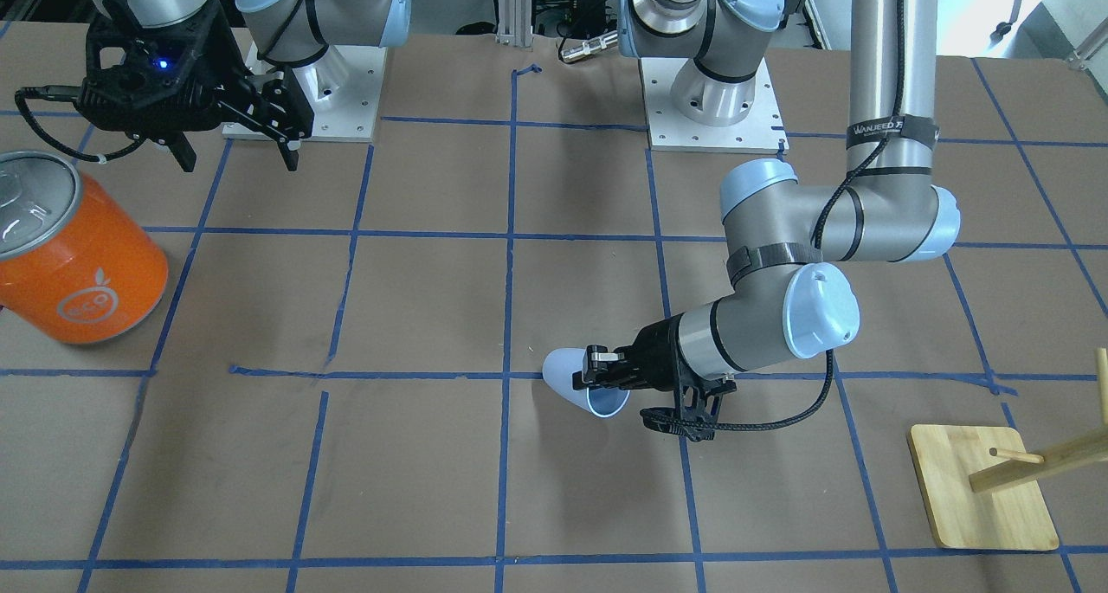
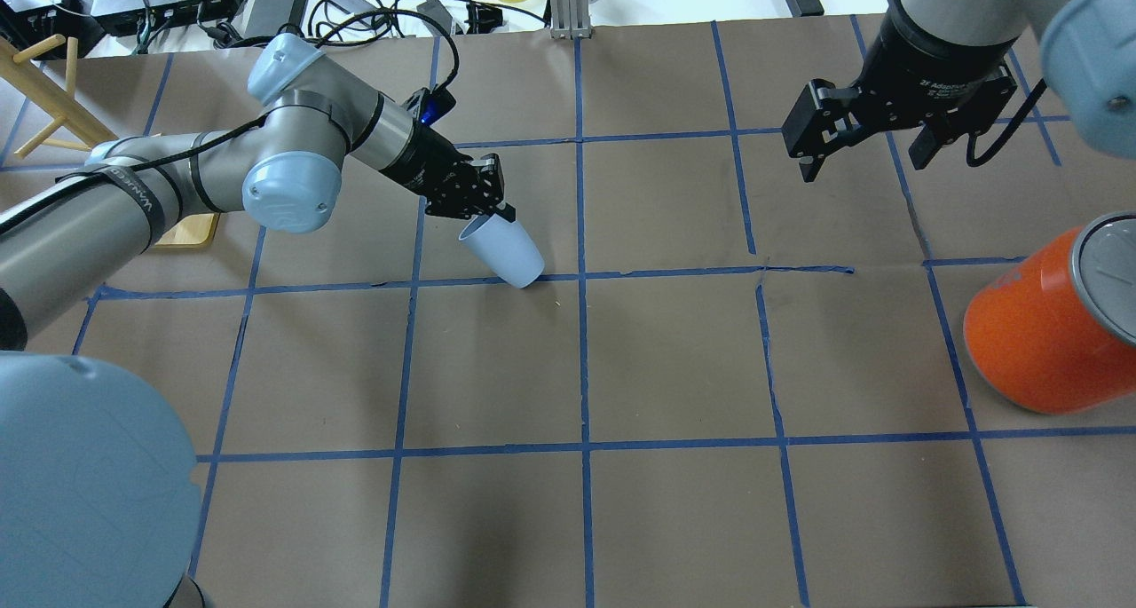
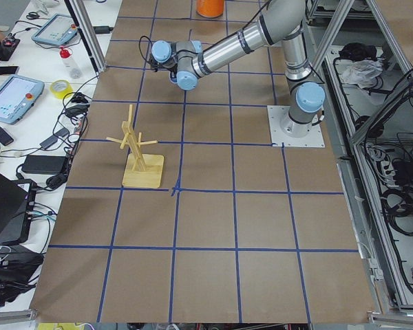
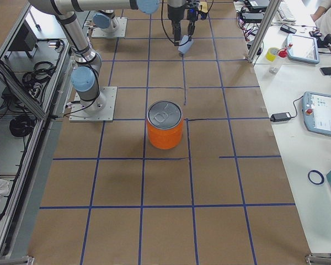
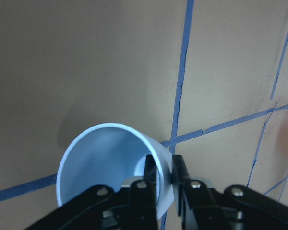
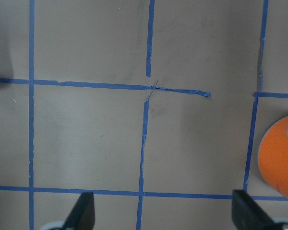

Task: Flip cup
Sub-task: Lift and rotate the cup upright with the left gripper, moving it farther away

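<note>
The pale blue cup (image 2: 501, 248) is tilted on its side near the table's middle, base toward the blue tape line, rim toward my left gripper (image 2: 491, 214). It also shows in the front view (image 1: 578, 383) and far off in the right side view (image 4: 184, 46). The left gripper (image 1: 600, 377) is shut on the cup's rim wall, one finger inside and one outside, as the left wrist view shows (image 5: 162, 175). The cup's open mouth (image 5: 103, 165) faces that camera. My right gripper (image 2: 865, 151) hangs open and empty above the table, far from the cup.
A large orange can (image 2: 1052, 324) with a silver lid stands at the robot's right, also in the front view (image 1: 74, 251). A wooden peg stand (image 1: 982, 485) sits on the robot's left side. Blue tape lines grid the brown table.
</note>
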You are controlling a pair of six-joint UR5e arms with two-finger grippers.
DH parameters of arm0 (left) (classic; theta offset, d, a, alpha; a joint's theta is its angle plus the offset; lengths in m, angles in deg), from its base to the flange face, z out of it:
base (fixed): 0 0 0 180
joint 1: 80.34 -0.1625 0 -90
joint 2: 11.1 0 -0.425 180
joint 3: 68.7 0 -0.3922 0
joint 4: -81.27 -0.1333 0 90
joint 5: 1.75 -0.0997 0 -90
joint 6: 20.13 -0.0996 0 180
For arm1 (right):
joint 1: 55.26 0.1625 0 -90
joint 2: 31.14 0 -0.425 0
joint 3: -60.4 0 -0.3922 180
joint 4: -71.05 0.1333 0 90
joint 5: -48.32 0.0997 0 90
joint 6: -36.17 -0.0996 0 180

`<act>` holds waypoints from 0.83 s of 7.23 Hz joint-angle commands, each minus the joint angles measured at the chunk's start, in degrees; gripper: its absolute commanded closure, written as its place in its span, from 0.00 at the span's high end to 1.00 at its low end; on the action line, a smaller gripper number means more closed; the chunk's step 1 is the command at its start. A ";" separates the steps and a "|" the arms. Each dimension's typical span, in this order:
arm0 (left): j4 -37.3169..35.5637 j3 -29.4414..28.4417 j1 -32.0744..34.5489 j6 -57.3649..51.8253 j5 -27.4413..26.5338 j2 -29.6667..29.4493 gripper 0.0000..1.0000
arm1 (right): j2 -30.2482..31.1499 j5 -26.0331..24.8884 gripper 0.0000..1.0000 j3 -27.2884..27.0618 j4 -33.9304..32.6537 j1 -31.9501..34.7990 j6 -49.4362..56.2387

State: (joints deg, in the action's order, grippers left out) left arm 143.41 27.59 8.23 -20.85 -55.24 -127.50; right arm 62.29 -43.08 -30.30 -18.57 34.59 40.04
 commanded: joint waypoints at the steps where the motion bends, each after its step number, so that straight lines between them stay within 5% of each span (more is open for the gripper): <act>1: 0.79 -4.94 -0.42 1.69 -1.43 3.09 0.00 | 0.00 0.00 1.00 0.00 -0.12 -0.03 0.00; 3: 0.01 -9.87 -0.16 0.91 -16.29 4.42 0.00 | 0.00 0.00 1.00 0.00 -0.12 -0.03 0.00; 6: -4.38 -10.77 0.02 -9.78 -29.11 2.07 0.00 | 0.00 0.09 1.00 0.00 -0.21 -0.03 0.00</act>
State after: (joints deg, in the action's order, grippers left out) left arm 140.65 17.02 8.29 -25.99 -79.67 -124.04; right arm 62.29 -43.00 -30.30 -18.76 34.56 40.04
